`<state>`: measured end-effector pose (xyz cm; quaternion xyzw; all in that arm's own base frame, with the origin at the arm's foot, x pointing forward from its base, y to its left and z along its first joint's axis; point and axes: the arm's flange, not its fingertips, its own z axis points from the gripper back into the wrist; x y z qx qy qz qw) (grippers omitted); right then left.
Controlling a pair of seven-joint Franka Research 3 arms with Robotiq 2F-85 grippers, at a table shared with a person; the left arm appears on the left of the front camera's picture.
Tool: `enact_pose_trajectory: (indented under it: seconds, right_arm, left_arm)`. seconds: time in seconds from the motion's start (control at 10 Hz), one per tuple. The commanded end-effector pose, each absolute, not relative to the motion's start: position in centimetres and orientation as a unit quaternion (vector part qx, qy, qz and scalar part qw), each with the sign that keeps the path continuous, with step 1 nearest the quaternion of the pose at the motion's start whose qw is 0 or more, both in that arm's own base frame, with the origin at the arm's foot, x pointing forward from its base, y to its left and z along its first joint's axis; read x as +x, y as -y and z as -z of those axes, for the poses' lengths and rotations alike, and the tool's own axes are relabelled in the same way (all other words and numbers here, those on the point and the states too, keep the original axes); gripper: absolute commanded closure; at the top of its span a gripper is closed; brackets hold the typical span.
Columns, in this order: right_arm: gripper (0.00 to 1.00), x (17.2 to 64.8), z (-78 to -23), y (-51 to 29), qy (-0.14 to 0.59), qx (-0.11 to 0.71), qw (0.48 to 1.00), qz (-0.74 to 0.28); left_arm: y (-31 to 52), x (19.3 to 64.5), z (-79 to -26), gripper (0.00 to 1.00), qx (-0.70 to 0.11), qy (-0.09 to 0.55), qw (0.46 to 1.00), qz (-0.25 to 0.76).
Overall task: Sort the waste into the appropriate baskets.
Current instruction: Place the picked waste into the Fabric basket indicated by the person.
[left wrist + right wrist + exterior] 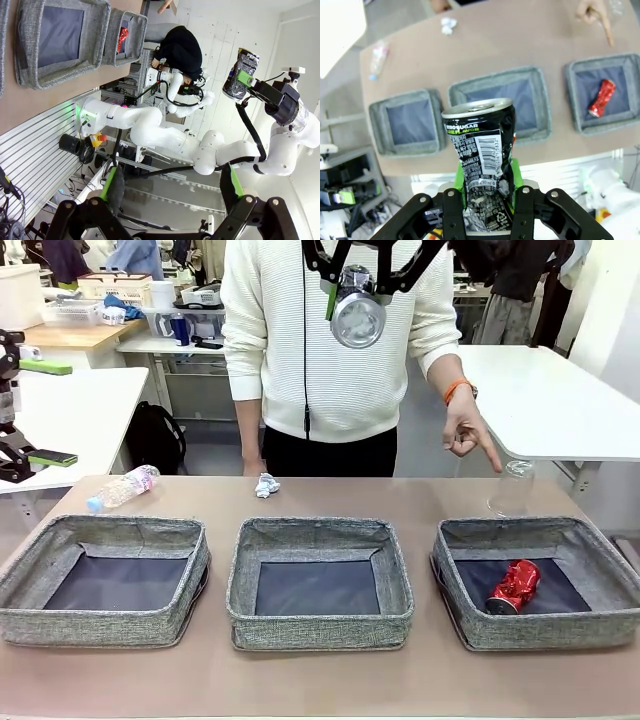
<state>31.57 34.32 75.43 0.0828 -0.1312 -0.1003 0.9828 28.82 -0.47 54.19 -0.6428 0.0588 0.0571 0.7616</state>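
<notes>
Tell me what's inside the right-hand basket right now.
A crushed red can lies on the dark bottom of the right-hand basket. From the front, the near wall hides the closest strip of floor. The right wrist view from above shows nothing else inside.

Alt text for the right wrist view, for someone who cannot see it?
The jaws grip a dented dark printed can high above the table, over three grey baskets in a row. A crushed red can lies in one end basket, and a person's hand points toward it.
</notes>
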Motion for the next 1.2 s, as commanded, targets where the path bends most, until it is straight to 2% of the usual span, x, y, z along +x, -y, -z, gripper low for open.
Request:
enact_pose_trajectory:
  seconds: [0.0,0.1,0.6,0.8,0.9,1.1]
  right_arm:
    - [0.61,31.6,-75.4,-34.3,0.131,0.083,0.983,0.100]
    - [0.61,31.7,-73.3,-32.2,0.159,0.047,0.981,0.102]
    - [0.61,31.3,-64.4,-17.7,0.061,0.068,0.981,0.172]
    - [0.61,31.3,-61.0,-12.8,0.054,0.077,0.971,0.220]
    - [0.61,31.6,-58.4,-10.1,0.053,0.108,0.966,0.229]
    - [0.61,32.8,-53.4,-6.8,0.035,0.097,0.960,0.259]
  left_arm:
    - [0.6,28.6,-54.5,0.00,-0.649,-0.060,0.757,-0.057]
    - [0.6,28.6,-54.5,0.00,-0.649,-0.060,0.757,-0.057]
    - [0.6,28.6,-54.5,0.00,-0.649,-0.060,0.757,-0.057]
    - [0.6,28.6,-54.5,0.00,-0.649,-0.060,0.757,-0.057]
    - [0.6,28.6,-54.5,0.00,-0.649,-0.060,0.757,-0.057]
    - [0.6,28.6,-54.5,0.00,-0.649,-0.060,0.757,-0.057]
